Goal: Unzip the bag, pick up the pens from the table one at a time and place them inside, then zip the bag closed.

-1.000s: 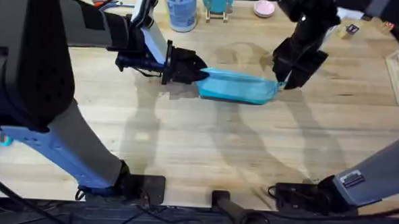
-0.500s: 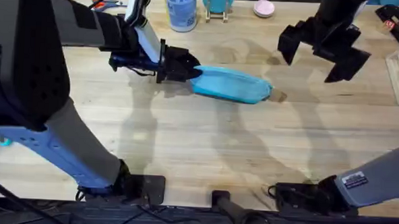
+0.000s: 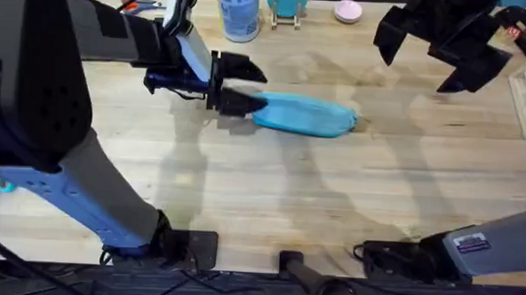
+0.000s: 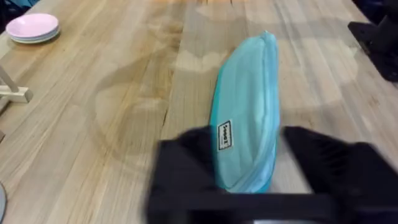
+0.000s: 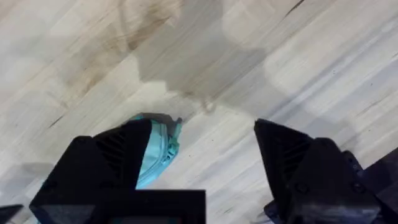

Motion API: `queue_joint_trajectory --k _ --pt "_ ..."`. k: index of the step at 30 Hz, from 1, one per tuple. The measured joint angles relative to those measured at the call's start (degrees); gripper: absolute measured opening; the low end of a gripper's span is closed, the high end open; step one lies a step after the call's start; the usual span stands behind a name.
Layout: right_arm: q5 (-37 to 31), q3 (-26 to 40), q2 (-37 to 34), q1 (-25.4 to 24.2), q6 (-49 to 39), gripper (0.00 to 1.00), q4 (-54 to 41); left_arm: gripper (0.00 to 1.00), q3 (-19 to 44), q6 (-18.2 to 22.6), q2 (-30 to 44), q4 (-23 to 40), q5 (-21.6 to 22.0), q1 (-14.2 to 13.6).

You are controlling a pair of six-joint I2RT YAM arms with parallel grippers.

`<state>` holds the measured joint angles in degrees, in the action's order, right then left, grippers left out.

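Overhead, the bag [image 3: 302, 113] is straddled, seemingly untouched, by the spread left gripper [image 3: 245, 86]; the right gripper [image 3: 440, 62] is held wide, empty, at 2 o'clock.

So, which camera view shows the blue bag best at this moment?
The left wrist view: the bag lies lengthwise between the open left gripper, its label and zipper edge visible. The overhead view shows the whole bag but small. The right wrist view shows one end.

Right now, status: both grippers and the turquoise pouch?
Left gripper open, straddling turquoise fabric pouch end. Right gripper open, raised clear. Pouch flat on wooden table. Nothing in the way.
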<state>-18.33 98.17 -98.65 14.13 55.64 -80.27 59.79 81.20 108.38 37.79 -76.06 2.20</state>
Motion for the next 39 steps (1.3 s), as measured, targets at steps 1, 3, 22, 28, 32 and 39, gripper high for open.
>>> queue_joint_trajectory --k 1,3,22,28,32,39 --pt "-0.04 0.00 0.02 0.00 0.00 0.995 0.00 0.734 0.00 -0.01 0.00 0.06 -0.18 0.00" --pt "-0.09 0.02 0.02 0.00 -0.02 0.996 0.00 0.968 0.00 -0.22 0.00 0.19 -0.72 0.00" --pt "-0.11 0.02 0.16 0.00 -7.77 0.996 0.27 0.996 1.01 -0.24 0.00 10.27 1.62 0.00" --pt "-0.09 0.02 3.62 0.00 -17.01 0.996 2.44 0.997 7.31 -0.27 -2.45 20.07 9.09 0.00" --pt "-0.11 0.02 6.90 0.00 -23.57 0.995 2.49 0.997 12.70 -1.10 -7.93 25.20 15.20 0.00" --pt "1.65 0.02 11.09 0.00 -33.96 0.995 2.47 0.997 20.49 -14.70 -17.38 25.55 29.70 0.00"
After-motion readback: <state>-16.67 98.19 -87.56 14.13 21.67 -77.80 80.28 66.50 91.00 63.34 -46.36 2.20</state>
